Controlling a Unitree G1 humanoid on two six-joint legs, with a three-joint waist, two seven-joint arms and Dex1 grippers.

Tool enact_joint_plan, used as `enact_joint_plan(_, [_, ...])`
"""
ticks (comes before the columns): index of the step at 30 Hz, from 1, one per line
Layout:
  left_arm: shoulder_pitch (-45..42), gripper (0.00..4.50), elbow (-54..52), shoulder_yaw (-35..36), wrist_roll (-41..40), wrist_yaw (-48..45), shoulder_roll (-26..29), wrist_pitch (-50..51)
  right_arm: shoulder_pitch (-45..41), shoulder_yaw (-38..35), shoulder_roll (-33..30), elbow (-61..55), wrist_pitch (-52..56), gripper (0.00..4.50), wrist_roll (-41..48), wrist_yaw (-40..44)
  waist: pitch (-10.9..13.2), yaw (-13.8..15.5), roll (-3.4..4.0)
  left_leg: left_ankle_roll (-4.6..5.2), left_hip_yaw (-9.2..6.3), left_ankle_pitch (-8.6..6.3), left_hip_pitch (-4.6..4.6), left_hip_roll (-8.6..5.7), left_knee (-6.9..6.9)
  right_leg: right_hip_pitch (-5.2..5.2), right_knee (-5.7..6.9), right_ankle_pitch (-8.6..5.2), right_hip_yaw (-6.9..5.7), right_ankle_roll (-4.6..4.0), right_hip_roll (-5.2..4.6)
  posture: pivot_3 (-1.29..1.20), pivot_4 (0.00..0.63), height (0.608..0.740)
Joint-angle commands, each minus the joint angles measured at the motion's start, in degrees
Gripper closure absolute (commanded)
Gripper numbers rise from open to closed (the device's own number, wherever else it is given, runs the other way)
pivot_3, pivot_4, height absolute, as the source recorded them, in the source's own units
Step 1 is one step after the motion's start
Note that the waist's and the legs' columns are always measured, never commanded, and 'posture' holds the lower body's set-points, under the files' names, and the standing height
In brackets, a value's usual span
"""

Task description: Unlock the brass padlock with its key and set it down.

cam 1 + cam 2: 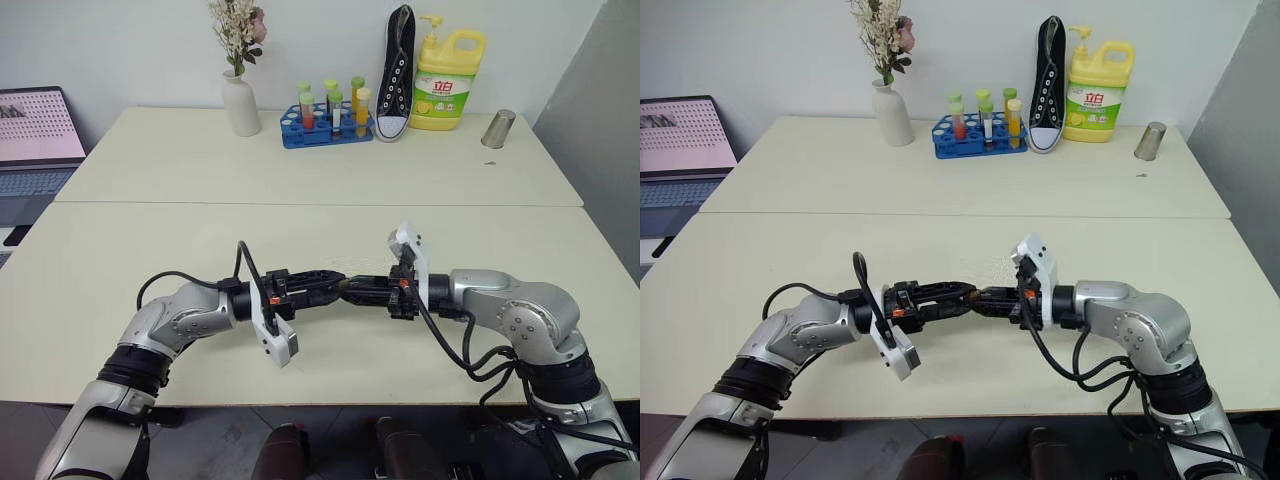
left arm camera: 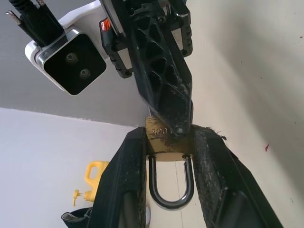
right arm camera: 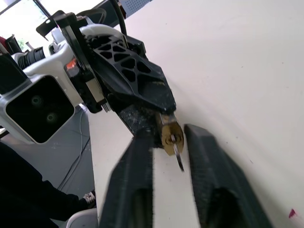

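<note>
Now, starting at the left of the head views, your left gripper [image 1: 335,283] reaches toward the middle of the frame and pinches the padlock [image 2: 166,142] between its two fingers [image 2: 124,180]. In the left wrist view the brass body sits clamped near the fingertips, with faint stamped marks on its face. The silvery shackle [image 2: 171,187] hangs as a closed-looking U in the gap between the fingers, toward the wrist.

Moving right, your right gripper [image 1: 372,289] comes in from the opposite side and meets the left one tip to tip just below the middle of the frame, above the cream table [image 1: 300,230]. Its fingers [image 3: 213,175] stand slightly apart in the right wrist view, one on each side of the padlock's end. The key [image 3: 177,154] sticks out of that brass end as a thin silvery sliver, lying in the gap between them. You cannot tell from these views whether either finger is actually pressing the key. In the left wrist view one right finger touches the brass body's end.

Your left gripper holds the padlock clear of the table surface, well short of the items along the upper edge.
</note>
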Motion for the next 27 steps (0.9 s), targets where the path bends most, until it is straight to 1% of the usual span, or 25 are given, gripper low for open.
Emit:
enact_joint_plan(1, [-0.5, 3.54, -1.4, 0.0, -1.4, 0.4, 0.2, -0.4, 0.3, -0.9, -0.1, -1.5, -1.1, 3.37, 0.1, 0.2, 0.0, 0.0, 0.00, 0.00, 0.00, 0.00, 0.00, 0.00, 0.00, 0.00, 0.00, 0.00, 0.00, 0.00, 0.00, 0.00, 0.150, 0.740])
enact_joint_plan(16, [0.1, 3.54, -1.4, 0.0, -1.9, 0.4, 0.7, -0.5, 0.7, -2.0, 0.0, -1.3, -0.8, 3.37, 1.3, 0.8, 0.0, 0.0, 0.00, 0.00, 0.00, 0.00, 0.00, 0.00, 0.00, 0.00, 0.00, 0.00, -0.01, 0.00, 0.00, 0.00, 0.150, 0.740])
enact_joint_plan(19, [0.2, 3.54, -1.5, -0.1, -2.1, 0.3, 0.7, -0.5, 0.7, -2.2, 0.3, -1.3, -0.8, 3.89, 1.4, 0.7, 0.0, 0.0, 0.00, 0.00, 0.00, 0.00, 0.00, 0.00, 0.00, 0.00, 0.00, 0.00, 0.00, 0.00, 0.00, 0.00, 0.150, 0.740])
enact_joint_plan(20, [0.2, 3.54, -1.5, -0.1, -2.2, 0.2, 0.7, -0.5, 0.6, -2.2, 0.4, -1.2, -0.8, 4.23, 1.5, 0.7, 0.0, 0.0, 0.00, 0.00, 0.00, 0.00, 0.00, 0.00, 0.00, 0.00, 0.00, 0.00, 0.00, 0.00, 0.00, 0.00, 0.150, 0.740])
enact_joint_plan(21, [0.1, 3.54, -1.5, -0.2, -2.3, 0.2, 0.7, -0.4, 0.6, -2.3, 0.5, -1.0, -1.0, 4.37, 1.4, 0.7, 0.0, 0.0, 0.00, 0.00, 0.00, 0.00, 0.00, 0.00, 0.00, 0.00, 0.00, 0.00, 0.00, 0.00, 0.00, 0.00, 0.150, 0.740])
enact_joint_plan(27, [0.4, 3.54, -2.0, -0.2, -2.8, -0.2, 0.7, 0.1, 0.7, -2.3, 0.7, -1.1, -1.1, 4.37, 1.3, 0.9, 0.0, 0.0, 0.00, 0.00, 0.00, 0.00, 0.00, 0.00, 0.00, 0.00, 0.00, 0.00, 0.00, 0.00, 0.00, 0.00, 0.150, 0.740])
